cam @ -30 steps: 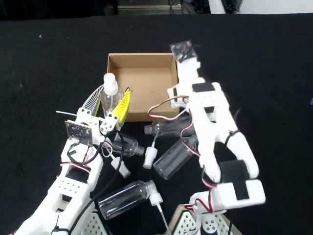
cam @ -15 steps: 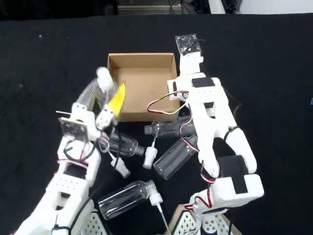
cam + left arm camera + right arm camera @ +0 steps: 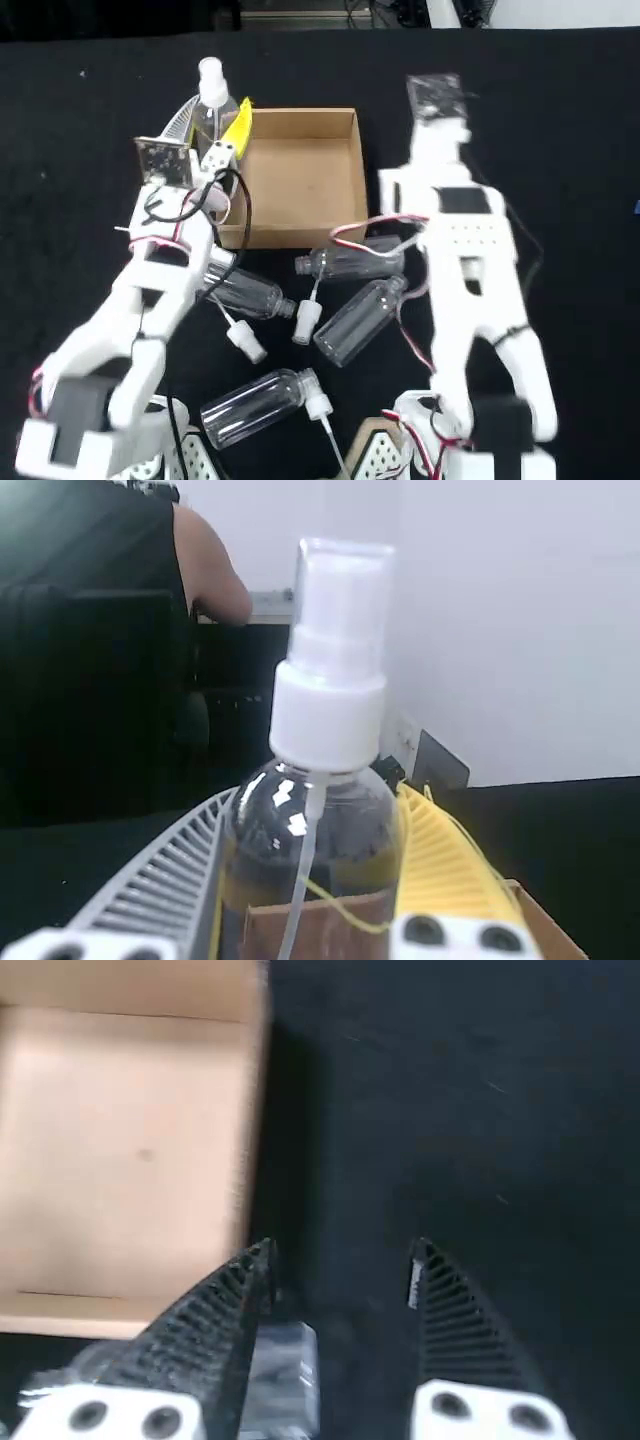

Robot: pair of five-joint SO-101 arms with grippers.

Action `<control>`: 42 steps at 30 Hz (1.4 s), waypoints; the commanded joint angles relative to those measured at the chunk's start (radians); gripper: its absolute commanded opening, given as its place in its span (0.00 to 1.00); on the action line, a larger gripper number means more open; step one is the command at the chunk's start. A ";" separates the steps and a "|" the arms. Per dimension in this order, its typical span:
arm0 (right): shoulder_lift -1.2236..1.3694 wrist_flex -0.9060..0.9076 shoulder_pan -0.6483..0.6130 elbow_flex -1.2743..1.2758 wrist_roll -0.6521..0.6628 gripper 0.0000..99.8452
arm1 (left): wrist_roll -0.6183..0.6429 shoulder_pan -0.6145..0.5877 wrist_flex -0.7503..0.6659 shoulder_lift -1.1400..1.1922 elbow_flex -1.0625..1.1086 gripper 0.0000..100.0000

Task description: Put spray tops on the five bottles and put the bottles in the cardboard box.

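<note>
Capped spray bottle (image 3: pixel 320 820) sits clamped in your left end effector (image 3: pixel 215 108); next, lower it into the cardboard box (image 3: pixel 300 180). Your right end effector (image 3: pixel 341 1252) is partly open.

White printed arms (image 3: pixel 150 300) carry black servo blocks (image 3: pixel 467 200) and looping red, white and black cables (image 3: pixel 352 226); the left tool (image 3: pixel 215 105) pairs grey and yellow ribbed fingers, the right tool (image 3: pixel 341 1250) two black ones.

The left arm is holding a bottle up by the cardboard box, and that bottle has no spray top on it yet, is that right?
Not quite. The bottle that the left arm holds already has a white spray top on it, as the left wrist view shows. The rest stands: it is held up by the cardboard box.
</note>
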 commanded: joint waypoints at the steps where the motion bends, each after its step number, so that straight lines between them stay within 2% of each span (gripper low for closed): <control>1: -0.140 -0.035 0.087 0.111 -0.006 0.19 | 0.003 0.001 -0.213 0.140 -0.097 0.05; 4: -0.154 -0.152 0.086 0.231 -0.037 0.19 | 0.003 0.021 -0.324 0.238 -0.108 0.05; 9: -0.154 -0.292 0.087 0.355 -0.046 0.19 | 0.003 0.019 -0.336 0.393 -0.203 0.05; 33: -0.153 -0.310 0.086 0.383 -0.044 0.19 | 0.003 -0.028 -0.338 0.833 -0.553 0.05; 35: -0.153 -0.310 0.086 0.383 -0.044 0.19 | 0.003 -0.028 -0.338 0.867 -0.576 0.08; 40: -0.153 -0.310 0.086 0.381 -0.044 0.19 | 0.003 -0.025 -0.338 0.899 -0.593 0.26; 42: -0.153 -0.310 0.086 0.381 -0.044 0.19 | 0.003 -0.027 -0.338 0.899 -0.591 0.28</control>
